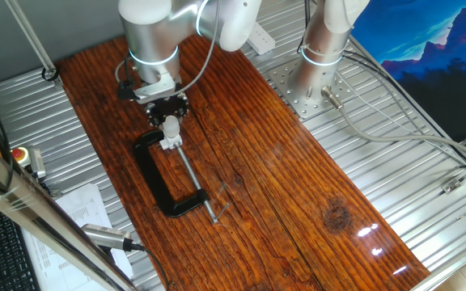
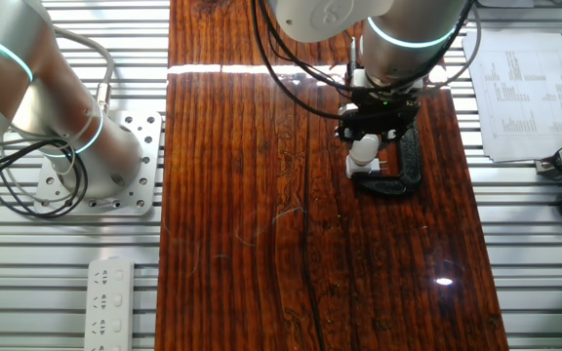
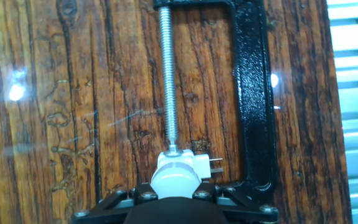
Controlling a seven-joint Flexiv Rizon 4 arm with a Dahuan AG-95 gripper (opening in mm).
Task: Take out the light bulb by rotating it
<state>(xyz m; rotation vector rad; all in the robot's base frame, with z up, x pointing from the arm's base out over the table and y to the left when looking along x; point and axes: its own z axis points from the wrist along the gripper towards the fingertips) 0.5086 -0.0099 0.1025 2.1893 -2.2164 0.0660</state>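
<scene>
Black two-finger claw (image 1: 169,111) closed around the small whitish rounded light bulb (image 1: 171,125), seated in the white socket block (image 1: 168,142) held by the black steel C-clamp (image 1: 162,179) on the wooden worktop (image 1: 298,202); a loose grip risks slipping during rotation.

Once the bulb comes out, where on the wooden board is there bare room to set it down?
Bare wood stretches from the C-clamp toward the second arm's base plate, and across the near end with the glare. It is crowded only where the C-clamp lies and the end effector meets the light bulb.
</scene>
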